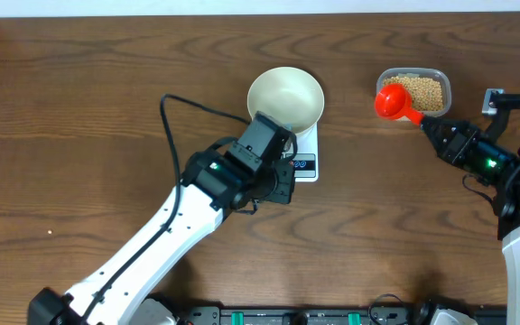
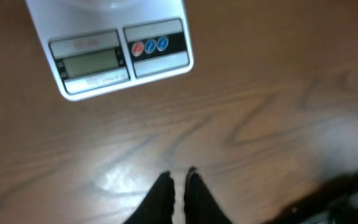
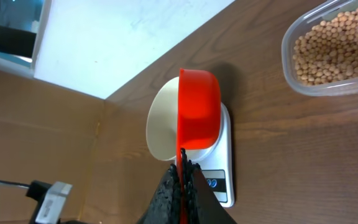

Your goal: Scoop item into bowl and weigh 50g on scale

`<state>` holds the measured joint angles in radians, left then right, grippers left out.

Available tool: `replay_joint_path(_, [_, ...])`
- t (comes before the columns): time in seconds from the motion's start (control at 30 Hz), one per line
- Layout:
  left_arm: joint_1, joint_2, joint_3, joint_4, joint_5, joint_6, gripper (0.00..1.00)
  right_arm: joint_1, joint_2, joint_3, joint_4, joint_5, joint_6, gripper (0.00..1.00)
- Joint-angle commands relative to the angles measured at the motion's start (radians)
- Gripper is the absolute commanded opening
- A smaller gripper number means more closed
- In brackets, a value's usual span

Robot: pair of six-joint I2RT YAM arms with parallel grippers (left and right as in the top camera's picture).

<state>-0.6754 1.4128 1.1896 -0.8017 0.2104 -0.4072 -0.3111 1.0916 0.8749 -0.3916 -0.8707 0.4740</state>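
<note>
Left gripper hangs over bare worktop just in front of the scale, on its display-and-button side, jaws pressed together on nothing. On the scale sits the white bowl, apparently empty. Well to the right of the scale, the right gripper is clamped on the handle of a red scoop, poised at the near corner of the clear tub of beans. Whether the scoop carries anything I cannot tell.

The scooping step looks to be in hand. The next move probably calls for dipping the scoop into the beans, then carrying it level across to the bowl.
</note>
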Motion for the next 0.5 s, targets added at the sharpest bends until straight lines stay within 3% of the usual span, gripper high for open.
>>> replay_joint_path(0.0, [-0.003, 0.070, 0.005, 0.019, -0.029, 0.010, 0.07, -0.009, -0.008, 0.014, 0.007, 0.013, -0.028, 0.01])
replay_joint_path(0.27, [-0.042, 0.221, 0.005, 0.125, -0.047, 0.006, 0.07, -0.009, -0.008, 0.014, 0.033, 0.033, -0.072, 0.01])
replay_joint_path(0.47, [-0.083, 0.326, 0.005, 0.215, -0.190, 0.006, 0.07, -0.009, -0.008, 0.014, 0.036, 0.035, -0.071, 0.01])
